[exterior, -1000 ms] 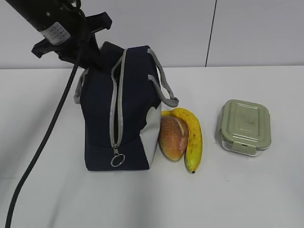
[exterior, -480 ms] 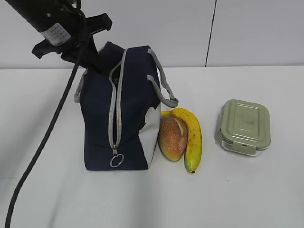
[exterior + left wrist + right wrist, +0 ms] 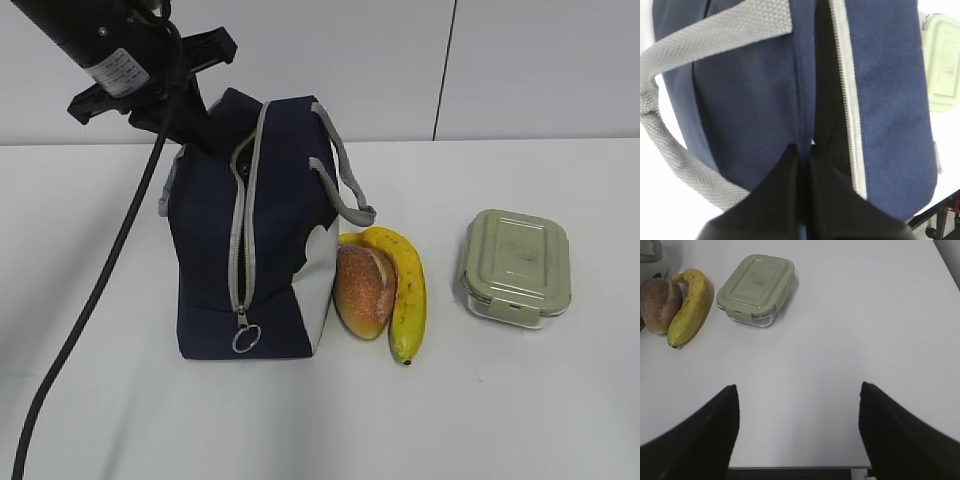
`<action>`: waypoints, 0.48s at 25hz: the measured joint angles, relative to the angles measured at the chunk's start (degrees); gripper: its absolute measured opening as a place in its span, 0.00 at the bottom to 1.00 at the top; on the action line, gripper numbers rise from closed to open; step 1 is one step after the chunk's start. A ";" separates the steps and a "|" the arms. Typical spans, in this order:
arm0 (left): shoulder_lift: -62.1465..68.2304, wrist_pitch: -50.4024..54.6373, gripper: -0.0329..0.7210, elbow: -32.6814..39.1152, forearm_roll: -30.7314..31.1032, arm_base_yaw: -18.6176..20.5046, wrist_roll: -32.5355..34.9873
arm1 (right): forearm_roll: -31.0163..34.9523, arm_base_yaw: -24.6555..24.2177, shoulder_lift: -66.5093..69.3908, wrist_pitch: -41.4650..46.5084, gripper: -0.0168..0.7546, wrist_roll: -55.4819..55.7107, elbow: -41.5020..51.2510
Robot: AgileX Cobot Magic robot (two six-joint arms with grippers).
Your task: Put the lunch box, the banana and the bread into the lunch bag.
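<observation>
My left gripper (image 3: 803, 152) pinched on lunch bag (image 3: 250, 240) top edge, fingertips hidden from outside, right gripper (image 3: 797, 390) spread, bare table (image 3: 840, 330) ahead

White table (image 3: 520, 400); pale grey wall (image 3: 540, 60) behind, dark vertical seam (image 3: 445, 70).

The black left arm (image 3: 95, 45) reaches in from the upper left of the exterior frame, a black cable (image 3: 95, 290) trailing down. Its left gripper (image 3: 804, 155) is pinched closed. The right gripper (image 3: 797, 405) hangs with jaws spread wide, holding nothing.
</observation>
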 joint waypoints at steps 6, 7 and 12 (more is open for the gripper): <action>0.00 -0.05 0.05 0.00 0.00 0.00 0.00 | -0.23 0.00 14.74 -1.06 0.76 0.43 -0.39; 0.00 -0.05 0.05 0.00 0.07 0.00 0.00 | -0.23 0.00 18.44 -1.99 0.76 1.29 -0.69; 0.00 -0.05 0.05 0.00 0.12 0.00 0.00 | -0.13 0.00 33.73 -8.52 0.76 3.03 -2.32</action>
